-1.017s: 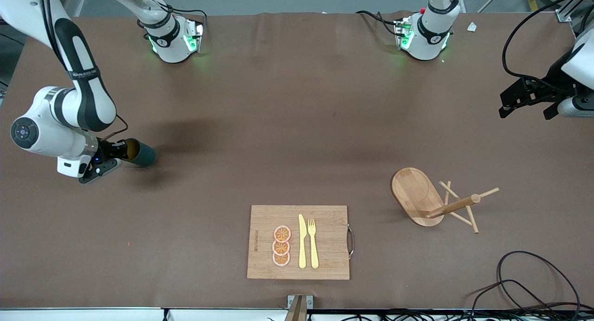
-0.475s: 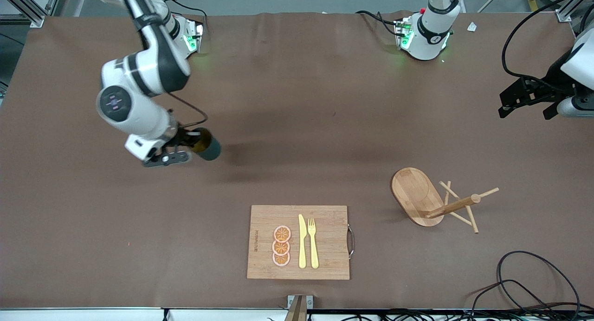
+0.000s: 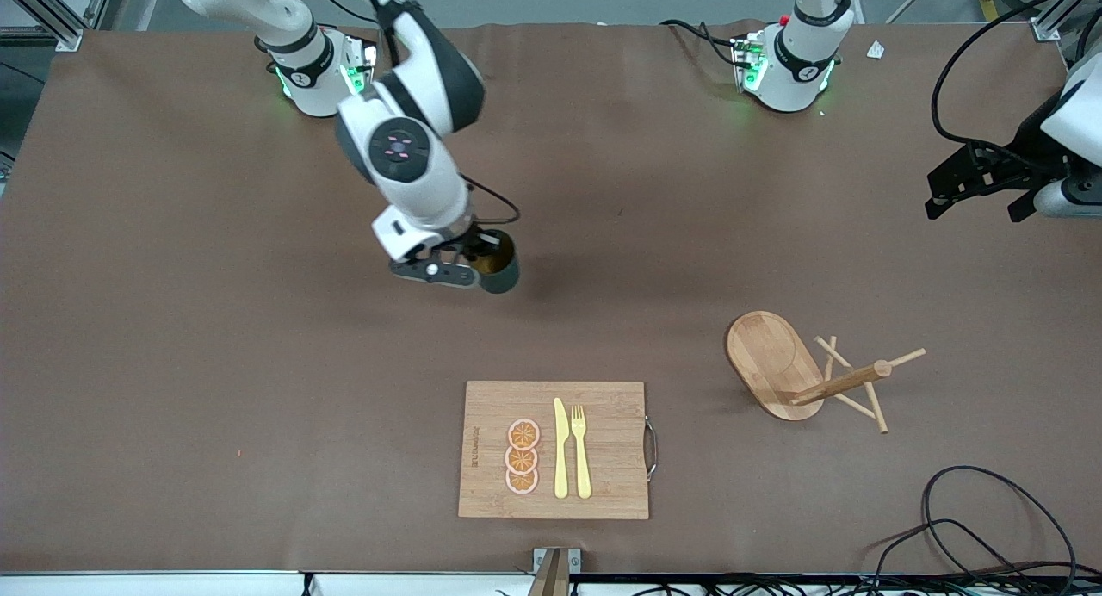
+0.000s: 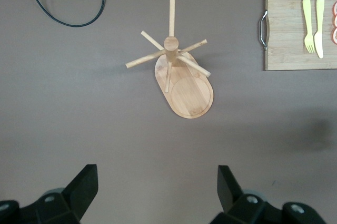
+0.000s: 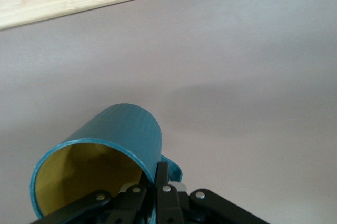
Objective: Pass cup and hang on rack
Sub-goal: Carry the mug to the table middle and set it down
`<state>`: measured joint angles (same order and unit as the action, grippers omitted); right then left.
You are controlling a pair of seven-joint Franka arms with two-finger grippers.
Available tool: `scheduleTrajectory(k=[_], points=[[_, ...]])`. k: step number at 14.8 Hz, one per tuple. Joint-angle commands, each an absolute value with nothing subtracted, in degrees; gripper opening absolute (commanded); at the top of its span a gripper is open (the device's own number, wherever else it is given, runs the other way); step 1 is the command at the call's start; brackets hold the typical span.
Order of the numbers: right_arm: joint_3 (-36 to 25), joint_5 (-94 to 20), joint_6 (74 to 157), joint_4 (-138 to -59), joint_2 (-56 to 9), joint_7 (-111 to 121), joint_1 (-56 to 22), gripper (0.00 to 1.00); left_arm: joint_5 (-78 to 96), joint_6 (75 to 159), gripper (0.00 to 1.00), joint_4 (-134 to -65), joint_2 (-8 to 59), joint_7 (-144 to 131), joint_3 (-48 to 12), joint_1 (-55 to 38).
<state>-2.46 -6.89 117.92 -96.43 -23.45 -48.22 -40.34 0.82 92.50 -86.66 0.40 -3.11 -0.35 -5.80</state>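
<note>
One step of the job looks done: the cup is off the table, pinched at its rim by the right gripper, whose fingers are shut on the wall with the yellow inside showing in the right wrist view. The cup hangs tilted in the air over the bare table mat near the middle, between the arm bases and the board.

Everything else is left. The handover has not begun, as the left gripper waits with its jaws wide apart and empty, over the left arm's end of the table, well apart from the cup. The rack stands near that end, about as far from the front camera as the board's upper edge, and all of its pegs are bare; in the left wrist view the rack shows above the open fingers. By my judgement the task is early: pass, regrasp and hanging all remain.
</note>
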Motion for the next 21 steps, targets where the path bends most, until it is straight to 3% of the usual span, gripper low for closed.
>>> scheduleTrajectory(k=[1,11,17,18,19,20,21], points=[[-3.34,-7.73,116.81,-86.85,-32.06,-54.56,-43.41,0.00,0.18,92.28,1.00,-85.34,1.05,-2.99,-0.53,-5.71],[-3.08,-8.17,126.03,-84.64,-41.21,-55.03,-49.31,0.00,0.00,92.29,1.00,-85.25,0.97,-1.67,-0.53,-5.19],[-3.08,-9.84,126.21,-84.64,-41.84,-43.59,-49.22,0.01,0.70,92.20,1.00,-85.34,0.97,-1.50,-0.53,-5.19],[-3.08,-9.84,126.21,-84.64,-41.84,-43.59,-49.22,0.08,0.79,92.02,1.00,-85.34,0.97,-1.49,-0.53,-5.19],[-3.08,-9.93,126.12,-84.64,-41.84,-43.59,-49.13,0.24,0.79,91.85,1.00,-85.69,1.05,-1.49,-0.53,-5.27],[-3.08,-10.19,126.12,-84.64,-41.84,-44.29,-49.13,0.67,0.79,91.76,1.00,-85.87,1.14,-1.67,-0.53,-5.53],[-3.08,-10.28,126.04,-84.64,-41.84,-44.99,-49.30,0.96,0.79,91.76,1.00,-85.78,1.58,-1.93,-0.53,-5.54]])
